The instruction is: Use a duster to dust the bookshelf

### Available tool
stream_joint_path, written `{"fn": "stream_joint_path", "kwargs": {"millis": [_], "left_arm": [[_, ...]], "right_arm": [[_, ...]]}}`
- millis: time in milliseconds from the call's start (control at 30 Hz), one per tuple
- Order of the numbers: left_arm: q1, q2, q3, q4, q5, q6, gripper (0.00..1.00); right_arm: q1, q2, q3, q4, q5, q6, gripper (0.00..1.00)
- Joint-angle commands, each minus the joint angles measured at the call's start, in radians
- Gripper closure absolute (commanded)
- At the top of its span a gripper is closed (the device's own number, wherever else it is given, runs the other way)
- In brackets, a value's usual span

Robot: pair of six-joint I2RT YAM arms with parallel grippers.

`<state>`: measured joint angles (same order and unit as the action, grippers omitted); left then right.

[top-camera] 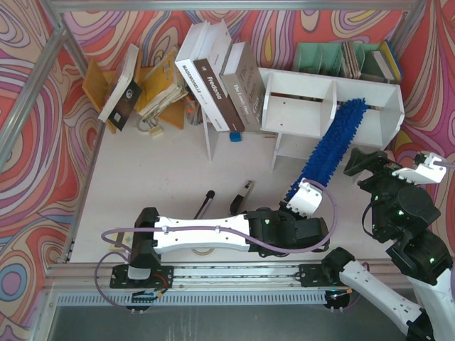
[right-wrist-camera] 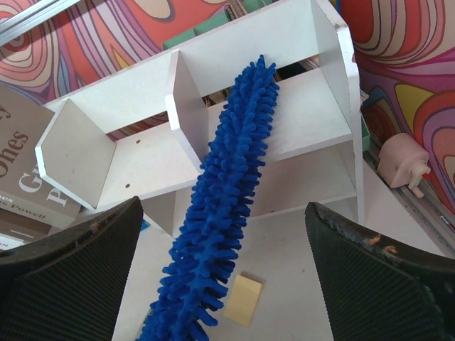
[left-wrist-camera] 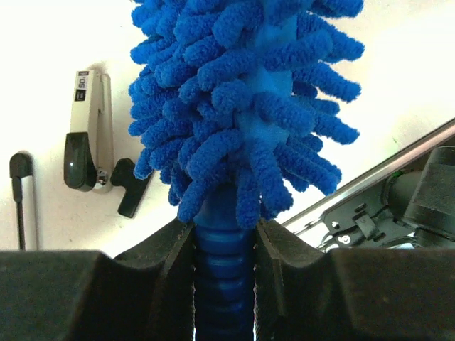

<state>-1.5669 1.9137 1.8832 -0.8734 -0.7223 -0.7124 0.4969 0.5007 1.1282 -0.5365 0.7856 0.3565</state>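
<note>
The left end effector (left-wrist-camera: pixel 224 245) is clamped on the ribbed handle of the duster (top-camera: pixel 333 142), just below the strands. The duster slants up from near the worktop (top-camera: pixel 163 170), and its tip lies in the upper tier of the bookshelf (right-wrist-camera: pixel 313 117), just right of the divider (right-wrist-camera: pixel 186 106). To dust well, it seems best to drag the strands flat along that board, sweeping outward from the divider with light pressure so the bookshelf does not shift. The left arm lies stretched low across the worktop, wrist angled toward the bookshelf. The right end effector (right-wrist-camera: pixel 224 277) hangs wide and empty, facing the bookshelf.
</note>
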Motion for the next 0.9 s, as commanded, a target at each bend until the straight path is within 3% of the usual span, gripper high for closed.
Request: {"fn": "stream_joint_path", "kwargs": {"millis": [0, 233, 633, 867], "left_arm": [[0.007, 0.039, 0.070, 0.004, 0.019, 0.023, 1.00], [0.004, 0.094, 0.141, 0.006, 0.082, 0.071, 1.00], [0.004, -0.058, -0.028, -0.077, -0.043, -0.184, 1.00], [0.001, 0.004, 0.058, -0.031, 0.011, -0.091, 1.00]], "right_arm": [[-0.003, -0.005, -0.008, 0.014, 0.007, 0.016, 0.16], [-0.003, -0.014, -0.018, 0.008, 0.025, 0.008, 0.15], [-0.003, 0.004, -0.064, 0.034, 0.000, 0.028, 0.15], [-0.002, 0.022, -0.061, 0.052, -0.012, 0.026, 0.15]]}}
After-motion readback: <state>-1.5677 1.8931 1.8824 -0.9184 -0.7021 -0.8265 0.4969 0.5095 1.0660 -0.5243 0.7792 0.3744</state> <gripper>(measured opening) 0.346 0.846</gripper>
